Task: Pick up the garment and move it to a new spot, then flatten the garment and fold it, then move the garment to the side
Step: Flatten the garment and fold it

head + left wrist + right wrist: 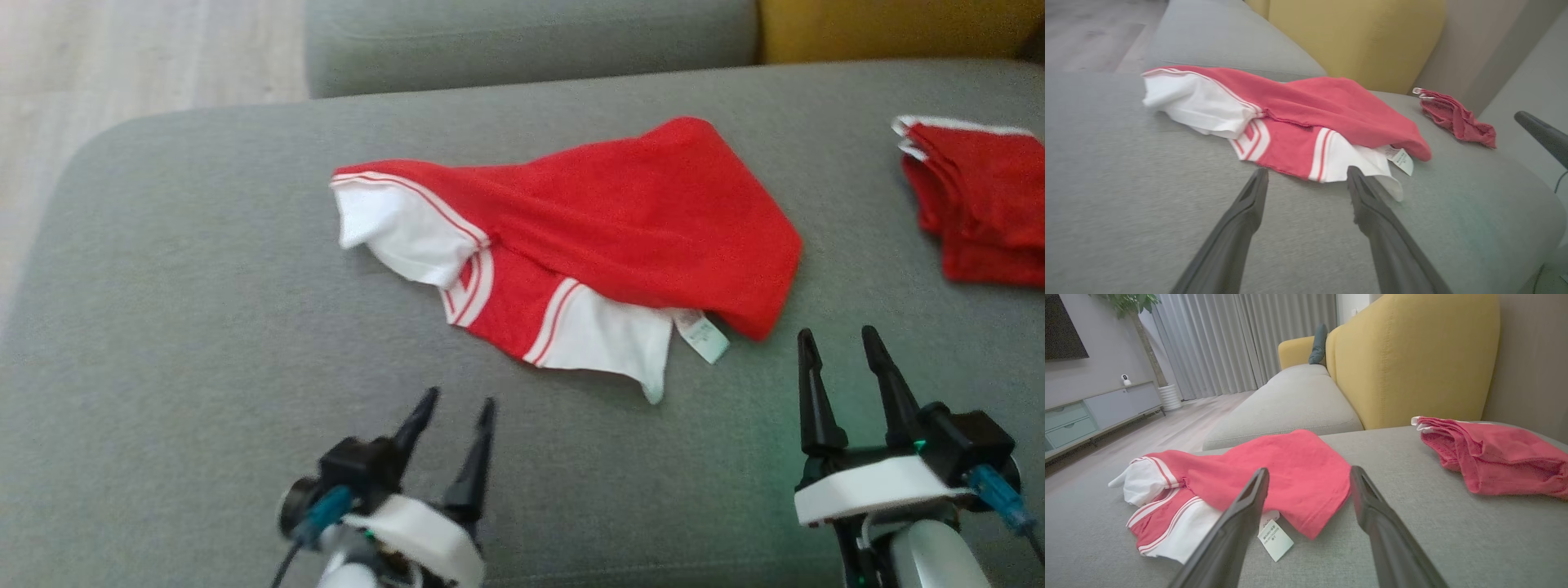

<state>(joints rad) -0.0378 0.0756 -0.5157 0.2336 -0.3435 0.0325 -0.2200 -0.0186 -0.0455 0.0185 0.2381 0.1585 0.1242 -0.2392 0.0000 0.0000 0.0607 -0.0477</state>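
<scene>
A crumpled red garment (620, 220) with white sleeves and white stripes lies in the middle of the grey cushion (163, 327); a white care label sticks out at its near edge. It also appears in the left wrist view as the garment (1310, 106) and in the right wrist view as the garment (1282, 469). My left gripper (457, 404) hovers open just short of the garment's near edge, nothing between its fingers (1249, 208). My right gripper (841, 339) stands open to the right of the garment's near corner, its fingers (1367, 502) bare.
A second folded red garment (980, 196) lies at the cushion's far right edge. Behind stand another grey cushion (531, 41) and a yellow backrest (890, 28). Wooden floor (122, 57) lies past the cushion's left edge.
</scene>
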